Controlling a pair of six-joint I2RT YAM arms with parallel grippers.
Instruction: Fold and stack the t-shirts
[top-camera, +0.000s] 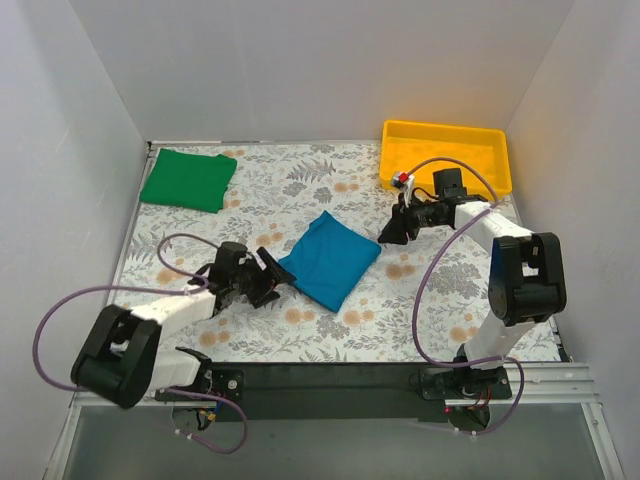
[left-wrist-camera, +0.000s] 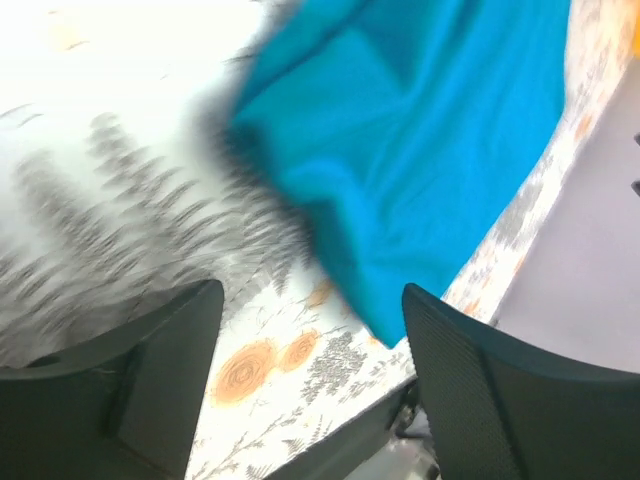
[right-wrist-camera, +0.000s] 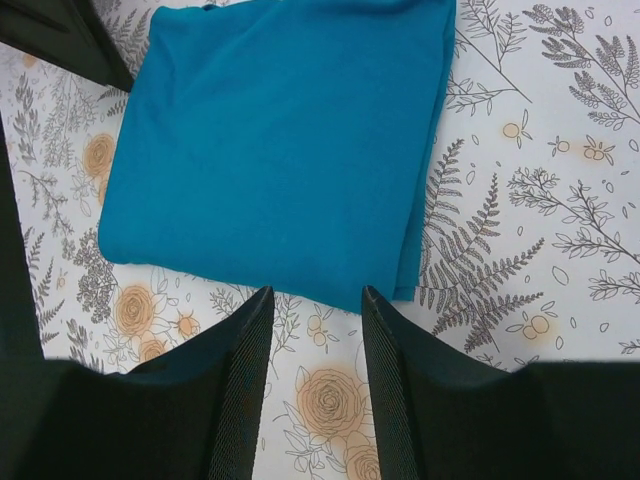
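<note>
Sitting folded just past both sets of fingertips is the teal t-shirt (top-camera: 330, 258). Left gripper (top-camera: 272, 272) gapes wide, right gripper (top-camera: 390, 234) is parted less, both holding nothing

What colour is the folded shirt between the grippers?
The shirt is plain teal-blue, clearest in the right wrist view.

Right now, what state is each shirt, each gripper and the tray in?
teal-blue t-shirt: folded, flat mid-table, not stacked
green t-shirt: folded, far left corner, alone
left gripper: open, beside the teal-blue t-shirt
right gripper: open, empty
yellow tray: upright, far right corner
</note>
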